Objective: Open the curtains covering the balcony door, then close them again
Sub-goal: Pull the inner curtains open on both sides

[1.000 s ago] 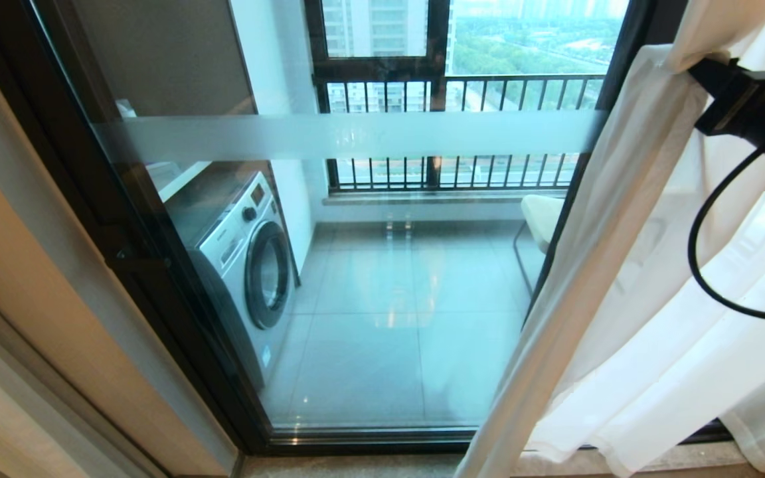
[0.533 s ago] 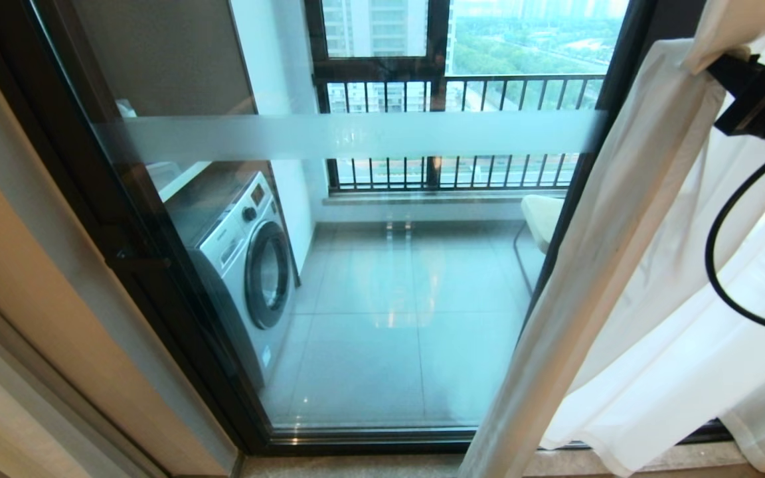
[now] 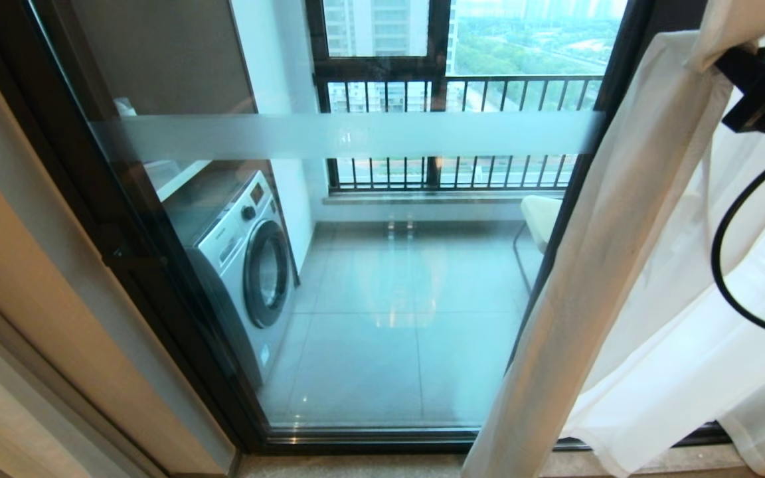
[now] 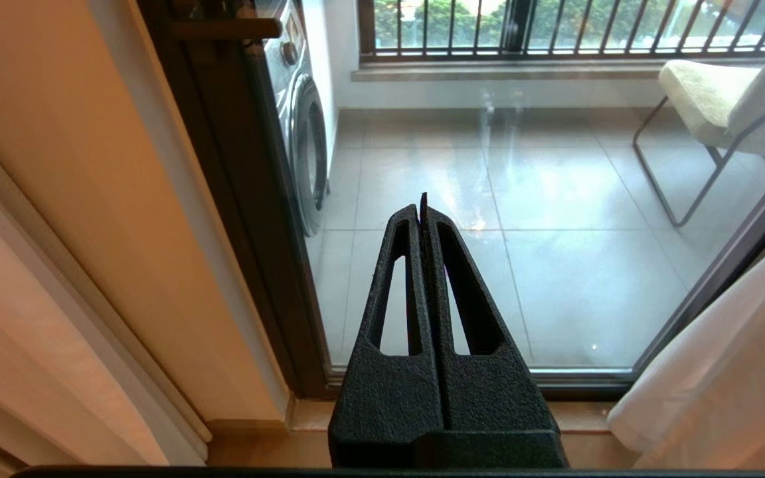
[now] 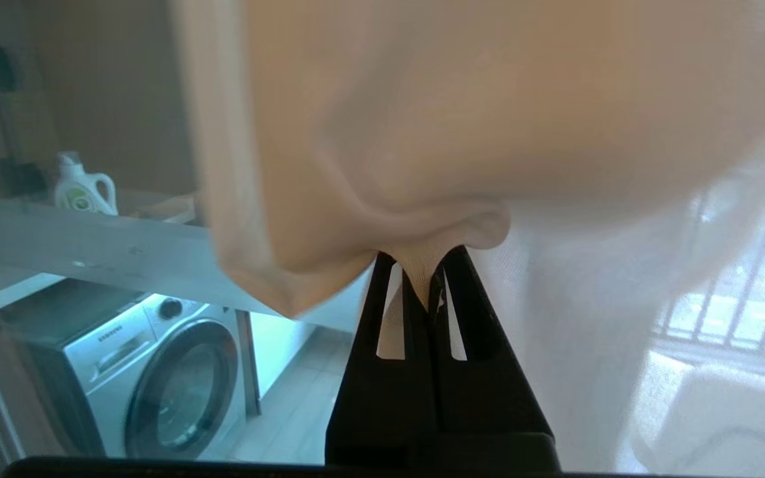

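The sheer white curtains (image 3: pixel 621 232) hang bunched at the right of the balcony door (image 3: pixel 382 318), whose glass with its frosted band (image 3: pixel 356 136) is mostly uncovered. My right gripper (image 3: pixel 724 60) is high at the right, shut on a fold of the curtain's edge. In the right wrist view the cream fabric (image 5: pixel 382 133) puckers into the pinched tips of that gripper (image 5: pixel 422 262). My left gripper (image 4: pixel 422 202) is shut on nothing, held low and pointing about level at the glass of the door. A corner of curtain (image 4: pixel 721 372) hangs to its right.
Behind the glass stand a washing machine (image 3: pixel 250 259), a chair (image 3: pixel 542 216) and a black railing (image 3: pixel 462 89). A detergent bottle (image 5: pixel 84 186) sits on a shelf above the machine. A beige wall (image 3: pixel 37 299) and the dark door frame (image 3: pixel 157 279) bound the left side.
My right gripper has carried the curtain edge a little further right and up. The left gripper's state is unchanged.
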`<state>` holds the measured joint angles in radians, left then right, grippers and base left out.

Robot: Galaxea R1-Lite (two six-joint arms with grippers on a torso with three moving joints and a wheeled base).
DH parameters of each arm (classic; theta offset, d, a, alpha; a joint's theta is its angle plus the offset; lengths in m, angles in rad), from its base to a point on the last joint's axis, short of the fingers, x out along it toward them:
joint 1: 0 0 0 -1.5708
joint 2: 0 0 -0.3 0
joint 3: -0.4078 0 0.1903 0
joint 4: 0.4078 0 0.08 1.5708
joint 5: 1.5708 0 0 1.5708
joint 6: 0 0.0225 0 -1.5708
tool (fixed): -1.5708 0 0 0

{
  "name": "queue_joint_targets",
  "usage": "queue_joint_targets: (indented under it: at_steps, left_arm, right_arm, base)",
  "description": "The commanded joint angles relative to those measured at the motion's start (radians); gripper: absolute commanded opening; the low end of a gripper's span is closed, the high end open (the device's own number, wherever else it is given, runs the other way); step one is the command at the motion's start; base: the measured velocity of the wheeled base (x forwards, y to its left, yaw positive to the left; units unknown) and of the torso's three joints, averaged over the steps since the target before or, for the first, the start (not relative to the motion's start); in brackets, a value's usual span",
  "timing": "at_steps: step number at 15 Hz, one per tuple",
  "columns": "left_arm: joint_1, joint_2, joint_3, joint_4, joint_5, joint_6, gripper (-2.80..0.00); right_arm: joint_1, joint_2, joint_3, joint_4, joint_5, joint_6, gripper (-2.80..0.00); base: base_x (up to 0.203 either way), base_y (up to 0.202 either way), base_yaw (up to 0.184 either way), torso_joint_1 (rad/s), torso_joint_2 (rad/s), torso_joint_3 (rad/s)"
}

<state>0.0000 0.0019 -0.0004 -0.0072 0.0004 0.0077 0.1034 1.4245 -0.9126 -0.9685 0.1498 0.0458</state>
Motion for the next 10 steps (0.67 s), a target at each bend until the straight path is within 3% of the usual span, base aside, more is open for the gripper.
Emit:
queue_joint_targets:
  at_steps: [1, 10]
  left_arm:
    - [-0.001, 0.0, 0.0, 0.0, 0.0, 0.0, -2.8]
    - [0.0, 0.0, 0.0, 0.0, 0.001, 0.0, -2.8]
  right_arm:
    - [-0.001, -0.002, 0.001, -0.004, 0.0, 0.0, -2.8]
    - [-0.001, -0.002, 0.006, -0.003, -0.001, 0.002, -2.8]
  base:
    - [0.0, -0.174, -0.001, 0.002, 0.0, 0.003]
    - [0.0, -0.189, 0.003, 0.003, 0.0, 0.002]
